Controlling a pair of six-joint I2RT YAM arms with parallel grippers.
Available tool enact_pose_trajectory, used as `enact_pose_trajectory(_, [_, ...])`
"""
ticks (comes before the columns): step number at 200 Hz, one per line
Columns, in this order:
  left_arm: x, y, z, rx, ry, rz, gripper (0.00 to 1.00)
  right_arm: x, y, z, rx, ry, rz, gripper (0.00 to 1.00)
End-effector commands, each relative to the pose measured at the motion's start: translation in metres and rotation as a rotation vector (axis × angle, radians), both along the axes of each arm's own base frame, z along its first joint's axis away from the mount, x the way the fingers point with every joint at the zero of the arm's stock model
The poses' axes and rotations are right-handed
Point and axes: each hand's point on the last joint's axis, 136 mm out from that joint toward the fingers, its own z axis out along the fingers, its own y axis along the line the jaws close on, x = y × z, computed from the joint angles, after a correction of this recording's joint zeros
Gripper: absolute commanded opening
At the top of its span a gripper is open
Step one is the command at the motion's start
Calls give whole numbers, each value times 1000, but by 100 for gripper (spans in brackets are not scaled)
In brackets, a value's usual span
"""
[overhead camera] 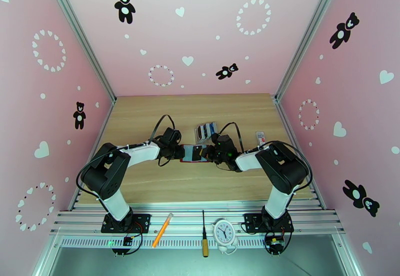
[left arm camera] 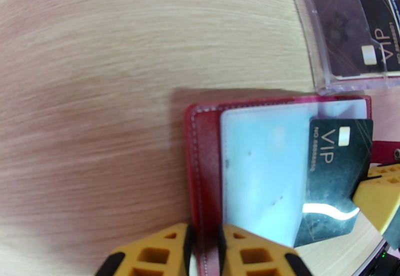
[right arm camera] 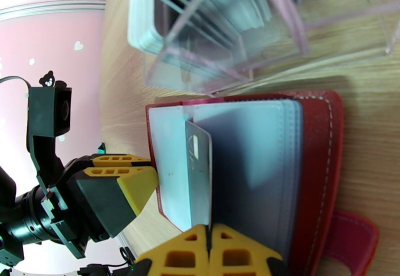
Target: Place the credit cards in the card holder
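The dark VIP card [left arm camera: 334, 172] is right over the open card holder [left arm camera: 202, 142], lying across the pale clear pocket page inside it. Whether its leading edge has slipped under the plastic, I can't tell. The right gripper [right arm camera: 208, 233] has the card, yellow fingers pressed together on its near edge. From the right wrist view the card shows almost edge-on against the grey pockets.

On the other side, the left gripper [left arm camera: 205, 251] pins the holder. Its fingers are clamped on the red stitched cover, one on either side of the leather rim.

The holder lies spread open on the wooden table [left arm camera: 90, 97], its snap tab [right arm camera: 352, 244] sticking out on the right gripper's side. From above it sits squarely between the two wrists, mid-table.

Just beyond it, very close, is the clear slotted stand [overhead camera: 206, 131]. More cards [left arm camera: 372, 27] sit in its slots, dark ones marked VIP among them.

Down at the near rail, well apart from the action, lie an orange pen [overhead camera: 163, 230], a screwdriver [overhead camera: 204, 237] and a small white clock [overhead camera: 224, 232].
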Motion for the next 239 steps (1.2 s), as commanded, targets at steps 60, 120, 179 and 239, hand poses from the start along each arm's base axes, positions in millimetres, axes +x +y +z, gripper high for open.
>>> enact_pose_trajectory(60, [-27,1,-15,11,86,-23,24,3,0,-15,-28,34,-22,0])
enact_pose_trajectory(120, [-27,1,-15,12,85,-25,24,5,3,-11,-26,33,-7,0])
enact_pose_trajectory(179, [-27,1,-15,10,86,-20,24,-5,12,-13,-26,46,44,0])
enact_pose_trajectory(239, [-26,2,-14,14,83,-18,24,-10,16,-18,-36,66,67,0])
